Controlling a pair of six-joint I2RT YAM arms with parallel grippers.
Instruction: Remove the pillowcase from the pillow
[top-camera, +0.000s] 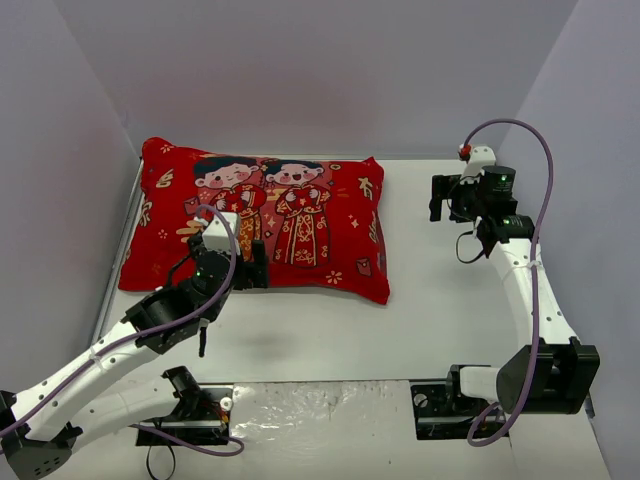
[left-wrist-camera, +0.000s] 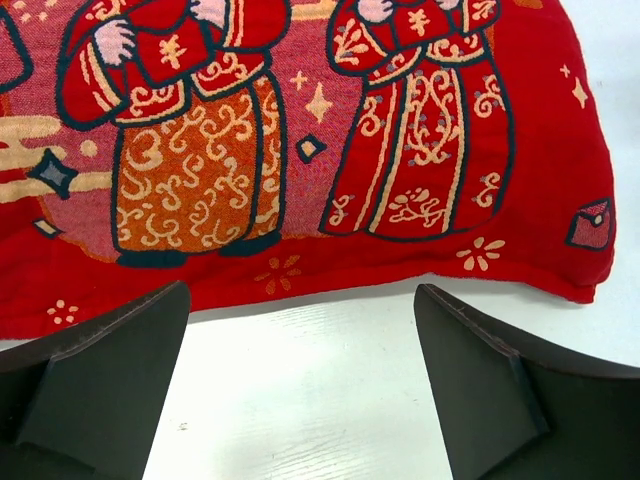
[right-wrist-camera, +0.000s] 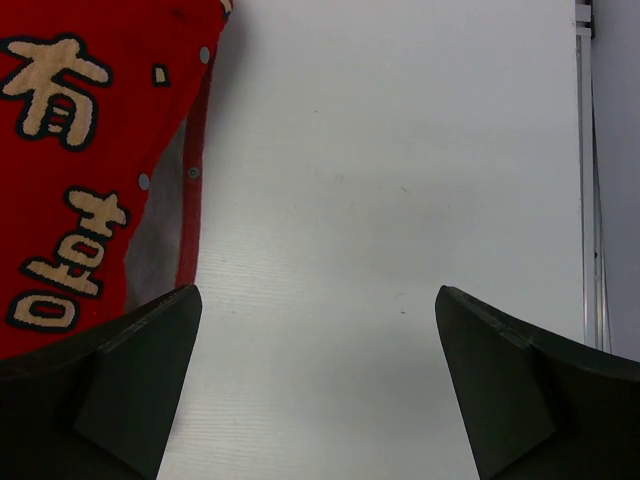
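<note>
Pillowcase (top-camera: 262, 215) encloses pillow (right-wrist-camera: 158, 240), barely visible inside

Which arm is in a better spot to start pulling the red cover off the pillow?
Probably right: the right pincer, open, faces the buttoned end of the cover, where a gap shows the pillow inside. The left pincer, also open, sits at a long edge showing no opening.

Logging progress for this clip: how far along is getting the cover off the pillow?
Nothing done yet: the pillowcase wraps the pillow, seen only through a gap at the snap end. In hand: the left claw is open at its near edge, the right claw open beside that gap; neither grips. Remaining: the whole pull-off.
</note>
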